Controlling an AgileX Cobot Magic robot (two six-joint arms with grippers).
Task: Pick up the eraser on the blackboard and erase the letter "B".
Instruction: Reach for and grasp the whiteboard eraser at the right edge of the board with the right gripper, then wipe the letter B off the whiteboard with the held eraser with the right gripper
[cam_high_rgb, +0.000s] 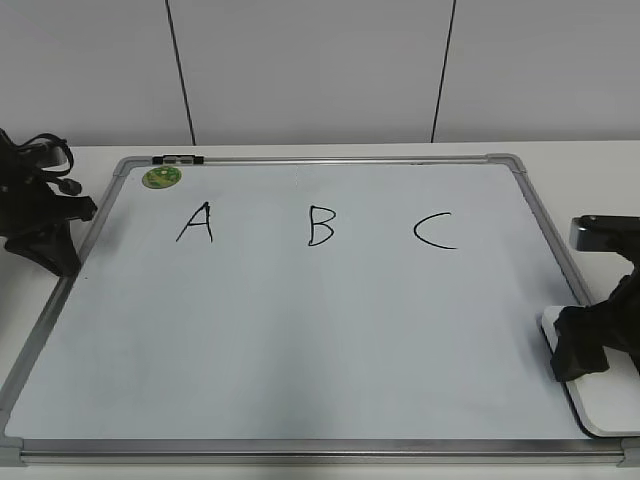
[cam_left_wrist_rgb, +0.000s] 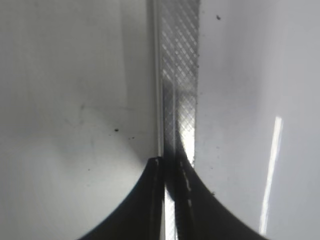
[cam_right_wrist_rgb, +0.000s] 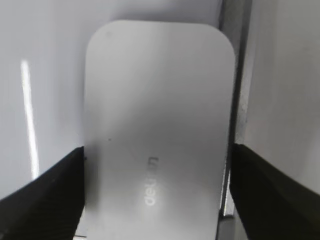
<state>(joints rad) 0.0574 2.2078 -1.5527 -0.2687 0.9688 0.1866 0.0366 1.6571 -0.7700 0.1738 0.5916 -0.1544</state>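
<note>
The blackboard (cam_high_rgb: 300, 330) lies flat, with black letters A (cam_high_rgb: 196, 223), the letter "B" (cam_high_rgb: 320, 226) and C (cam_high_rgb: 434, 231) drawn in a row. The white eraser (cam_high_rgb: 600, 405) lies at the board's right edge, near the front corner. My right gripper (cam_high_rgb: 583, 350) is down over the eraser's far end. In the right wrist view its fingers (cam_right_wrist_rgb: 157, 160) are open at both long sides of the eraser (cam_right_wrist_rgb: 160, 100). My left gripper (cam_high_rgb: 50, 245) is shut and empty at the board's left edge, over the grey frame (cam_left_wrist_rgb: 180, 75).
A small round green magnet (cam_high_rgb: 161, 177) sits at the board's top left corner, next to a dark clip (cam_high_rgb: 178, 159) on the frame. A white wall stands behind the table.
</note>
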